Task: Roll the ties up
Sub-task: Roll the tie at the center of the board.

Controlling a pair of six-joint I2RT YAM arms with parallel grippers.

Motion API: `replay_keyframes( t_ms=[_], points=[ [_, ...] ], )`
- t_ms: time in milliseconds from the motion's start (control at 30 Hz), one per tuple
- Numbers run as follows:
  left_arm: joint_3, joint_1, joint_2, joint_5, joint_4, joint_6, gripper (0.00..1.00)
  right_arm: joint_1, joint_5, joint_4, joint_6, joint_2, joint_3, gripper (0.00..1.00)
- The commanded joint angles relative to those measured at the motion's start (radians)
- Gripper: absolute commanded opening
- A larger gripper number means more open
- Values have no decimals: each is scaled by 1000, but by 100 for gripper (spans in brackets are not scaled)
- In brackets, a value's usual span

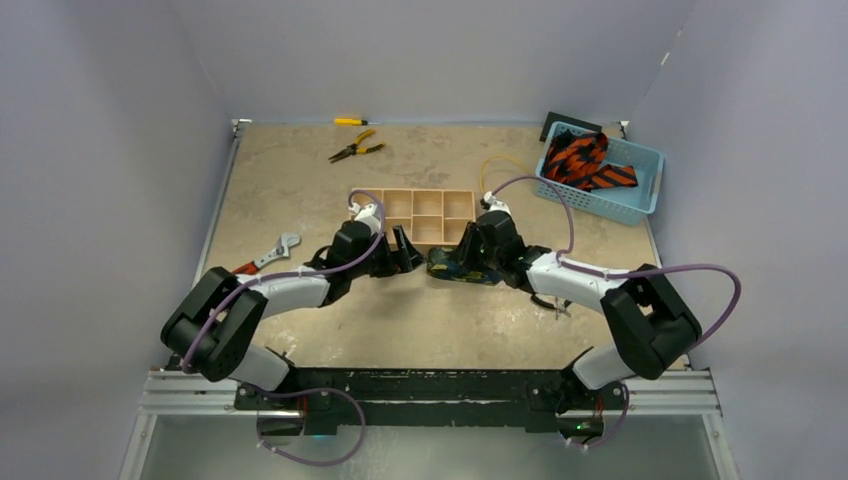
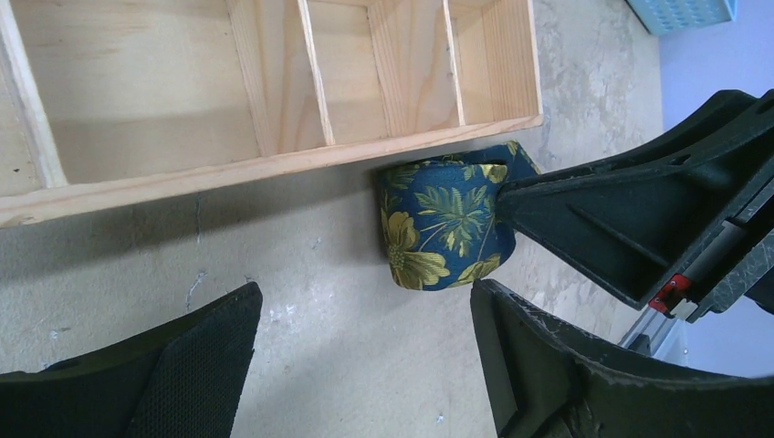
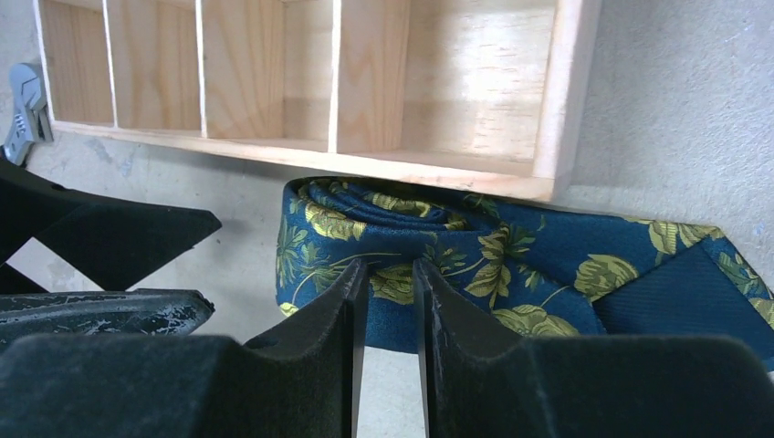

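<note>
A navy tie with gold-yellow flowers (image 1: 445, 266) lies partly rolled on the table just in front of the wooden tray (image 1: 412, 192). Its roll (image 2: 443, 224) stands on edge, and its loose tail (image 3: 675, 283) runs off to the right. My right gripper (image 3: 390, 269) is shut on the roll's outer layers. My left gripper (image 2: 365, 301) is open and empty just left of the roll, its right finger (image 2: 511, 338) close to the roll. Orange-red ties with black stripes (image 1: 585, 162) lie bunched in the blue basket (image 1: 640, 205).
The wooden tray's compartments (image 2: 274, 82) are right behind the roll. A wrench (image 1: 275, 252) lies just behind my left forearm. Pliers (image 1: 355, 150) and a yellow screwdriver (image 1: 350, 121) lie at the back. A thin yellow cord (image 1: 500, 165) lies between the tray and the basket.
</note>
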Motion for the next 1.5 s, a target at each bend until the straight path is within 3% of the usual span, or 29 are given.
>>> replay_keyframes(
  t_ms=[0, 467, 833, 1233, 1467],
  points=[
    [18, 5, 35, 50, 84, 10, 83, -12, 32, 16, 4, -11, -44, 29],
    [132, -43, 149, 100, 136, -13, 87, -57, 17, 45, 2, -73, -148, 29],
    [208, -80, 277, 130, 132, -46, 84, -70, -7, 62, -4, -75, -155, 29],
    [266, -112, 343, 127, 148, -71, 55, -71, -28, 68, 1, -77, -162, 28],
    [314, -151, 323, 54, 26, 3, 19, -71, -41, 54, 1, -105, -158, 29]
  ],
)
